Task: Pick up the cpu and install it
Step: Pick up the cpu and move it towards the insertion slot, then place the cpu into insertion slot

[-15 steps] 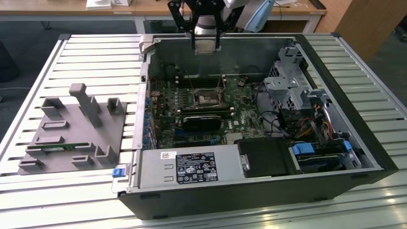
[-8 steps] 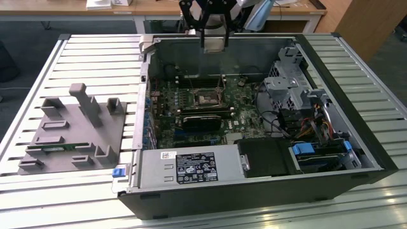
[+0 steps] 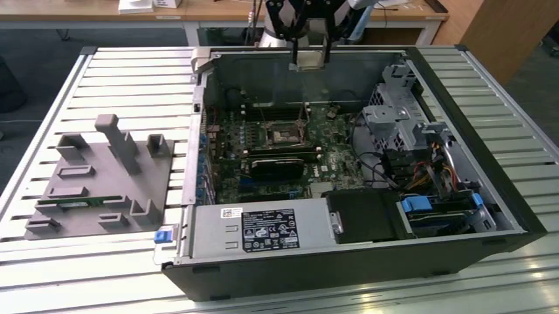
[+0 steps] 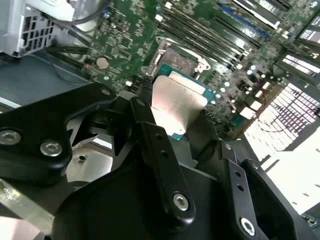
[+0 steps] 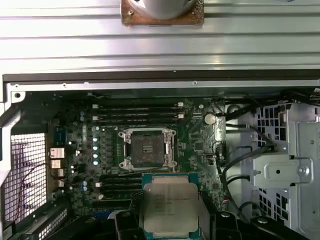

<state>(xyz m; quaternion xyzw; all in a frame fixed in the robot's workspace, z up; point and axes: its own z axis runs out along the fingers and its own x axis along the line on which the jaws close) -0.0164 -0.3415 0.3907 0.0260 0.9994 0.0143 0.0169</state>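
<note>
The tool (image 3: pixel 310 60) hangs at twelve o'clock in the exterior view, above the far wall of the open computer case (image 3: pixel 489 196). Its two black fingers (image 4: pixel 150 135) are closed partway onto the cpu (image 4: pixel 177 107) and clamp it by two opposite edges. The chip is clear of the board, with air beneath it. In the first wrist view the cpu (image 5: pixel 171 207) sits between the fingertips with its silver lid facing the camera and a teal-green border showing round the lid.

The empty socket (image 5: pixel 146 148) lies on the green motherboard (image 5: pixel 200 145) with its metal frame around a bare dark centre. In both wrist views the held chip is near the socket but not over it. In the exterior view the socket (image 3: pixel 284 134) lies roughly at the middle of the picture, toward six o'clock from the tool, with a black rectangular block (image 3: pixel 284 163) just beyond it in the same direction.

A silver box (image 3: pixel 258 229) with labels fills the case's six o'clock corner. The case rests on a slatted metal tabletop (image 3: pixel 131 72). At nine o'clock from the case stands a grey holder (image 3: pixel 105 170) with a green memory stick (image 3: pixel 80 203) lying in it.
</note>
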